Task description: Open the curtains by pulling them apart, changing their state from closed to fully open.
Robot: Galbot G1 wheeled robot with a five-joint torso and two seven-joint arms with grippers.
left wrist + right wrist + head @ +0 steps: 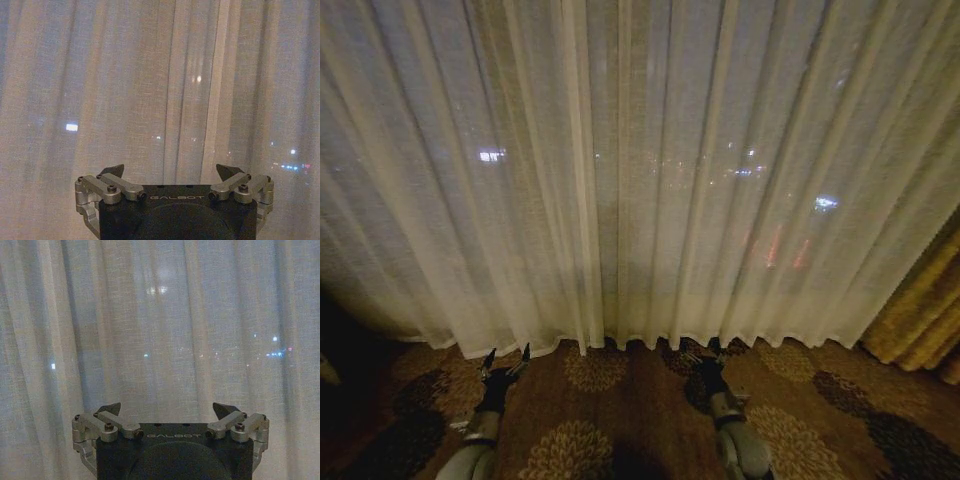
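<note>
the curtains (640, 170) hang closed ahead (hem just above the patterned carpet (620, 410)); left tool (506, 360) and right tool (705, 357) both gape wide, holding nothing, low before them.

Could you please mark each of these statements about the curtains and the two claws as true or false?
1. The curtains hang closed across the window. True.
2. The left claw is shut on a fold of fabric. False: its fingers are spread and hold nothing.
3. The right claw is low, near the curtain hem. True.
4. A golden-brown drape hangs at the left edge. False: it hangs at the right.
5. The floor is plain tile. False: it is patterned carpet.
</note>
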